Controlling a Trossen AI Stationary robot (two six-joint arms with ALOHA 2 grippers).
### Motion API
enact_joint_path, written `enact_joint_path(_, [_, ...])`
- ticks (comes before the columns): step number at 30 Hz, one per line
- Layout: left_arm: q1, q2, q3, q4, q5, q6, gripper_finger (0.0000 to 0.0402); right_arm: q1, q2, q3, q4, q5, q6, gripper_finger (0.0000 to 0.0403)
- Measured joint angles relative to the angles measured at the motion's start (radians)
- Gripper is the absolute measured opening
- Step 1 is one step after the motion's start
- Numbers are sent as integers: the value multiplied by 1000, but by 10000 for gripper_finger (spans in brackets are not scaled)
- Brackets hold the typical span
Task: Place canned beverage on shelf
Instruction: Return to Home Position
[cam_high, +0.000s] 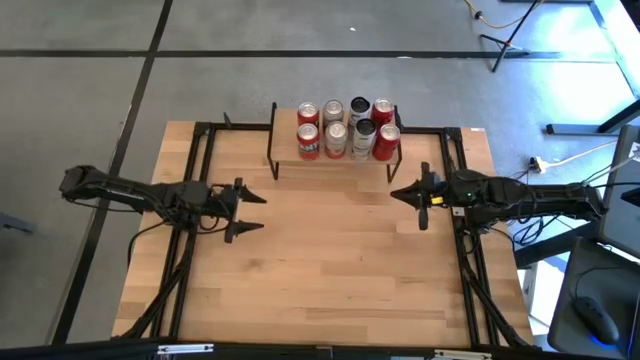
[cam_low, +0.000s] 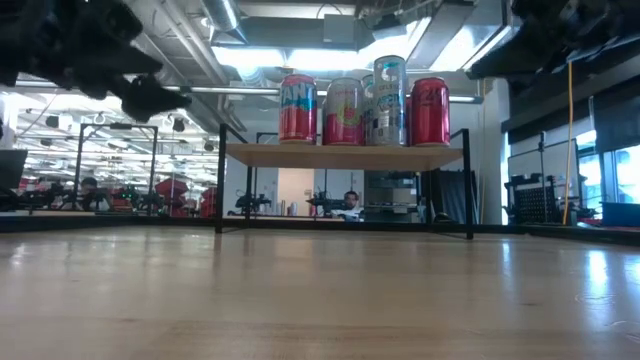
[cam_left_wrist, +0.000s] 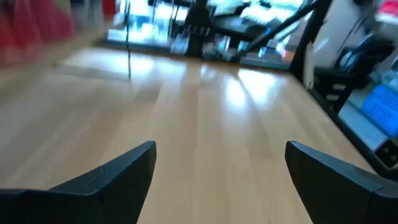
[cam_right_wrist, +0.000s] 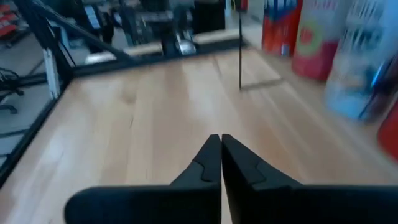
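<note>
You have eight cans on the shelf, standing upright in two rows of four, packed side by side. The shelf sits at the far middle edge of the table. From above, the two outer columns show red sides and the two inner columns show paler cans.

From table height you see only the near row of four: a red can, a pink and white can, a taller-looking white and blue can and a red can. All four rest on the plank top.

Your two arms are both off the shelf and hold nothing. The left gripper hovers over the left half of the table, well apart from the shelf, with its two fingers spread wide. The right gripper hangs over the right half, near the shelf's right front leg, pointing toward the table's middle. Its two fingers are pressed together, tip against tip, with bare tabletop beneath them.
</note>
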Motion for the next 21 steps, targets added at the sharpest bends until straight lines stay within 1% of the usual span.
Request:
enact_joint_path(2, [0, -15, -43, 103, 13, 50, 348, 1, -30, 0, 6, -16, -34, 3])
enact_joint_path(4, [0, -33, -90, 201, 21, 91, 348, 1, -60, 0, -2, -53, -51, 3])
enact_joint_path(8, [0, -83, -181, 331, 22, 89, 348, 1, -134, 0, -46, -50, -52, 3])
enact_joint_path(11, [0, -112, -189, 289, 29, 74, 348, 1, -183, 0, -100, -40, -50, 3])
enact_joint_path(13, [0, -119, -189, 292, 30, 90, 348, 0, -218, -10, -103, -39, -57, 3])
enact_joint_path(15, [0, -124, -189, 295, 30, 94, 348, 0, -260, -55, -57, -47, -58, 3])
enact_joint_path(18, [0, -128, -189, 294, 37, 94, 348, 0, -333, -155, 47, -90, -42, 3])
enact_joint_path(21, [0, -129, -189, 294, 61, 94, 348, 0, -403, -229, 71, -112, -22, 3])
